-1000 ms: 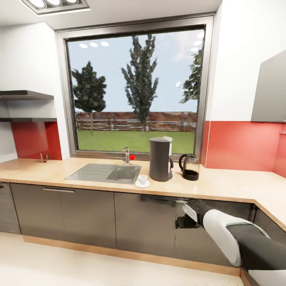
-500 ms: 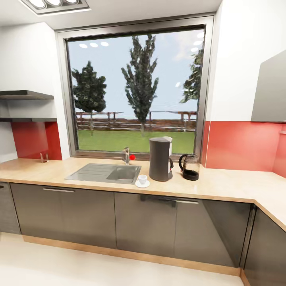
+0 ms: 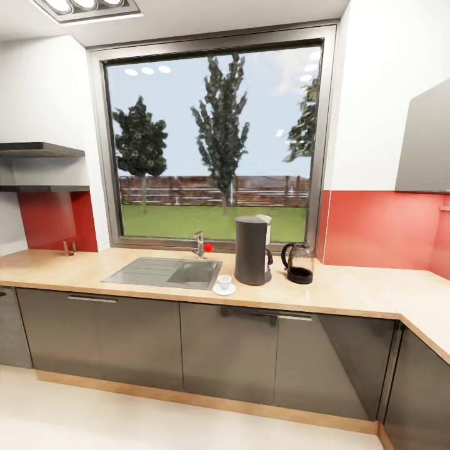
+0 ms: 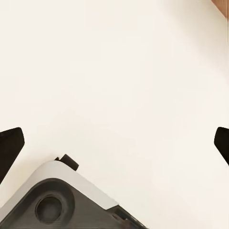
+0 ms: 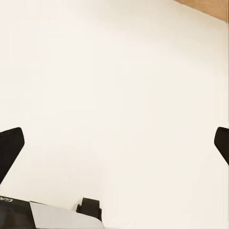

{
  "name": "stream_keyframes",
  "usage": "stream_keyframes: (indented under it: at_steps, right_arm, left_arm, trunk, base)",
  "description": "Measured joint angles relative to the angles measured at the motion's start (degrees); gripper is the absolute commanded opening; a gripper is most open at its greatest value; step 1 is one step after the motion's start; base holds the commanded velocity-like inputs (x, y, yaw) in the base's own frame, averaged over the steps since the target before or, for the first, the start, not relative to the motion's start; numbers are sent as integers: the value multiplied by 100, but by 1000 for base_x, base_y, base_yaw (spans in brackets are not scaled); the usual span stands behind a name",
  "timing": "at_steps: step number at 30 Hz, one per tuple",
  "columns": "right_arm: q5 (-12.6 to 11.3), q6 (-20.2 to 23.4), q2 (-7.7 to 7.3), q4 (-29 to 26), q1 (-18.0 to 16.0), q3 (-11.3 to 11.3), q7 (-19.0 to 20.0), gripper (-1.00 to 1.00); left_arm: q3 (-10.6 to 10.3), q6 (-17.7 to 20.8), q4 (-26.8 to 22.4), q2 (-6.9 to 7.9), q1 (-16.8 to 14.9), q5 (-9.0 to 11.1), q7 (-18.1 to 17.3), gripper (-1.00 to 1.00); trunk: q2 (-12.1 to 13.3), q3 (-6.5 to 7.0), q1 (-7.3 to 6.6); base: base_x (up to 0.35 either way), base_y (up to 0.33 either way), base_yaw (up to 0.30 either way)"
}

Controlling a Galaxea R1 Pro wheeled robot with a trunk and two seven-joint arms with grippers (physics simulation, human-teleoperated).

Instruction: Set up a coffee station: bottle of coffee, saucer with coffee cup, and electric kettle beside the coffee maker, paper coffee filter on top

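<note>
The dark grey coffee maker [image 3: 252, 250] stands on the wooden countertop [image 3: 350, 290] under the window, with something white, perhaps the paper filter [image 3: 265, 220], at its top. A white coffee cup [image 3: 224, 282] rests on a white saucer [image 3: 224, 289] just left of it. The glass electric kettle [image 3: 298, 263] stands to its right. The bottle of coffee is out of view. My left gripper [image 4: 114, 143] is open, its dark fingertips [image 4: 10, 145] wide apart over pale floor. My right gripper [image 5: 114, 143] is open too, fingertips [image 5: 10, 145] spread above the same floor.
A steel sink [image 3: 165, 272] with a faucet [image 3: 199, 244] is set in the counter left of the cup. Two dark shelves [image 3: 40, 150] hang on the left wall. Grey base cabinets [image 3: 225, 350] run below. The robot's base [image 4: 52, 200] shows near the left gripper.
My right arm, which reached up in front of the cabinets a second ago, has dropped out of the head view. The counter's objects have not moved.
</note>
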Motion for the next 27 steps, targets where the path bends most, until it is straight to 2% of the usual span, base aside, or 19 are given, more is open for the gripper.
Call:
stream_keyframes:
  at_steps: [4, 6, 9, 14, 16, 18, 19, 21, 24, 27]
  right_arm:
    - [-91, -117, -145, 1, 0, -41, 5, 100]
    - [-406, -339, -179, 9, 1, -112, 14, 100]
    - [-696, -490, -186, 17, 1, -147, 24, 100]
    - [-805, -445, -216, 21, 8, -159, 227, 100]
    - [-804, -230, -232, 21, 52, -155, 506, 100]
    - [-592, 121, -238, 22, 153, -143, 1026, 100]
    - [-510, 184, -237, 22, 169, -144, 1118, 100]
    - [-153, 385, -218, 22, 215, -141, 1379, 100]
    - [65, 524, -192, 22, 276, -142, 1514, 100]
    - [133, 565, -186, 21, 301, -143, 1547, 100]
  left_arm:
    - [-23, 37, -152, 6, 0, -42, 40, 100]
    - [-41, 53, -172, 8, 0, -47, 46, 100]
    - [-76, 40, -163, -9, 0, -53, 44, 100]
    - [-214, 10, -154, -27, 1, -109, 40, 100]
    - [-236, -16, -151, -28, 1, -115, 41, 100]
    - [-247, -160, -113, -39, 0, -115, 25, 100]
    - [-249, -196, -88, -42, 0, -115, 22, 100]
    - [-251, -301, 27, -48, 1, -119, 15, 100]
    - [-257, -356, 105, -52, 1, -125, 11, 100]
    - [-261, -370, 128, -53, 1, -130, 10, 100]
  trunk:
    - [0, 0, 0]
    - [0, 0, 0]
    - [0, 0, 0]
    - [0, 0, 0]
    - [0, 0, 0]
    - [0, 0, 0]
    - [0, 0, 0]
    - [0, 0, 0]
    - [0, 0, 0]
    - [0, 0, 0]
  base:
    - [0, 0, 0]
    - [0, 0, 0]
    - [0, 0, 0]
    - [0, 0, 0]
    - [0, 0, 0]
    - [0, 0, 0]
    - [0, 0, 0]
    - [0, 0, 0]
    - [0, 0, 0]
    - [0, 0, 0]
